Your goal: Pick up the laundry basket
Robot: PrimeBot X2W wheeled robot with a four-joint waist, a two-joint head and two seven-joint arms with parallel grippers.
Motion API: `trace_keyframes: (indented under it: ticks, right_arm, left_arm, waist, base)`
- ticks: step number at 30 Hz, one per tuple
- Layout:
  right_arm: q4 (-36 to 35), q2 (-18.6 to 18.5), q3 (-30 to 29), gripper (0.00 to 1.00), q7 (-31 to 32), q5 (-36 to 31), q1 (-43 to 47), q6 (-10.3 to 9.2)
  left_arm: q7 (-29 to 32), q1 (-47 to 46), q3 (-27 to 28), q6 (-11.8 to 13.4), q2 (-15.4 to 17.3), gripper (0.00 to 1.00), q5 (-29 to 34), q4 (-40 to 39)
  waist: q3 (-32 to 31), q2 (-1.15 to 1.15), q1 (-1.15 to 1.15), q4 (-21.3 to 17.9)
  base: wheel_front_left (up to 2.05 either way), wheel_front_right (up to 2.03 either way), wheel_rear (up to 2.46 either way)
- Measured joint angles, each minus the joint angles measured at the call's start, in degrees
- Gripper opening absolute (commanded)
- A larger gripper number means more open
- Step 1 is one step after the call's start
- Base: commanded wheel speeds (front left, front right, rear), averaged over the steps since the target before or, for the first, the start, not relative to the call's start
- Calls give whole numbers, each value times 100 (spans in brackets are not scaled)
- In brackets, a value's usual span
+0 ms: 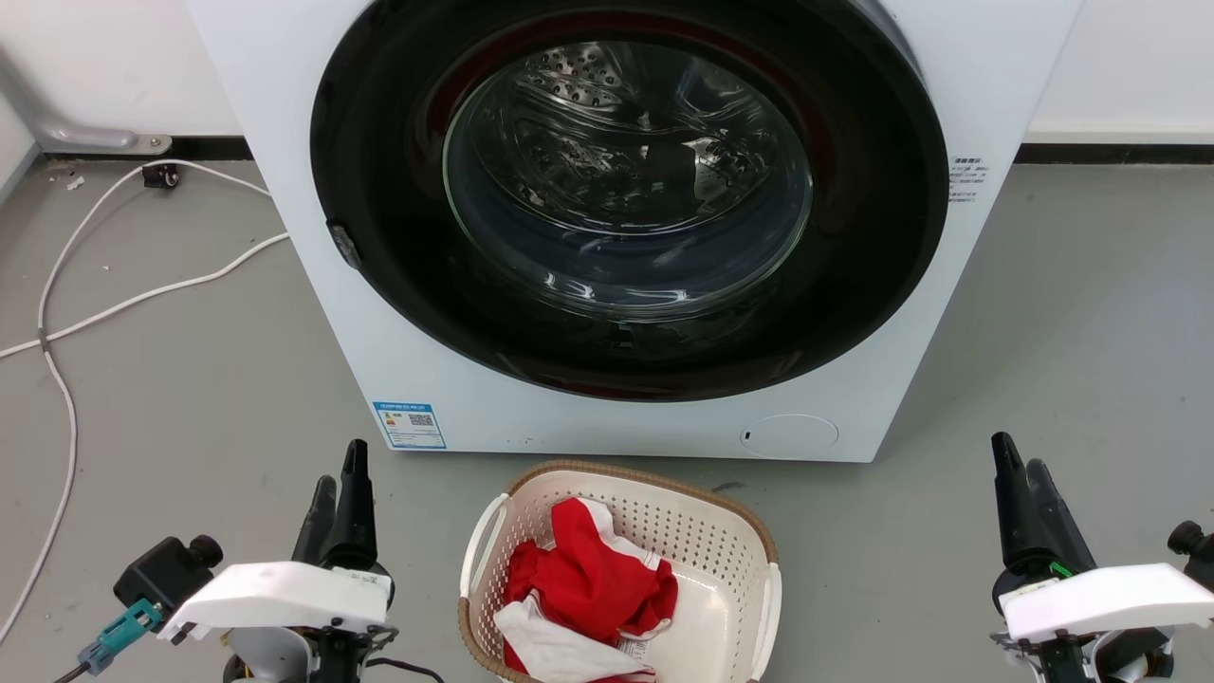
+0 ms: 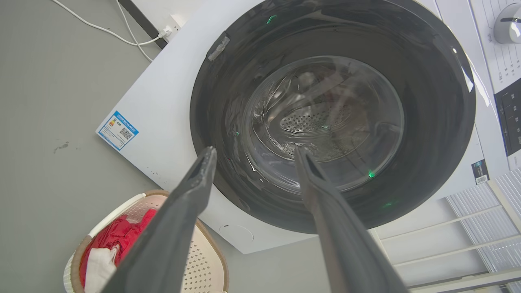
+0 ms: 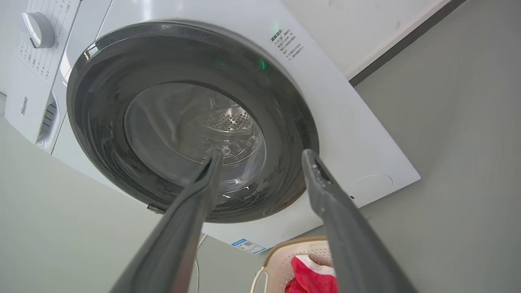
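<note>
So the head view gives the full layout. The laundry basket (image 1: pixel 707 555) sits on the grey floor (image 1: pixel 1062 360) right in front of the white washer (image 1: pixel 313 285), bottom middle of the shot, between the two arms. There's a red garment (image 1: pixel 588 569) and some white cloth (image 1: pixel 560 650) bunched inside it. The head view also catches the white cables (image 1: pixel 142 299) snaking over the floor to the washer's left.

The wrist views look up at the washer instead, so you get stuff the head cam cuts off. Both catch the control dial (image 3: pixel 38 29) above the closed round door (image 3: pixel 191 122), and the left one adds a white slatted rack (image 2: pixel 488 211) beside the machine. The basket just peeks in at the bottom edge of each.

From the head cam the left pincer (image 1: pixel 341 470) and right pincer (image 1: pixel 1018 453) look almost pressed together, but that's just the angle. The wrist views show both with fingers clearly spread, a wide gap between the tips. They're holding nothing and touching nothing, one on each side of the basket and well apart from it.
</note>
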Motion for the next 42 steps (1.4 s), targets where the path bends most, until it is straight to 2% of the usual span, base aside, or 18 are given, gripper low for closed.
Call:
trace_keyframes:
  ticks: [19, 42]
  right_arm:
    - [-327, -1, 119, 100, -337, -1513, 153, 0]
    - [-632, -3, 212, 100, -684, -3018, 326, 0]
  left_arm:
    - [-342, 120, -146, 83, 2, 100, 1296, -315]
    - [-690, 252, -235, 212, 3, 100, 2627, -538]
  waist:
    - [5, 0, 0, 0]
    - [5, 0, 0, 26]
  base:
    - [0, 0, 0]
    - [0, 0, 0]
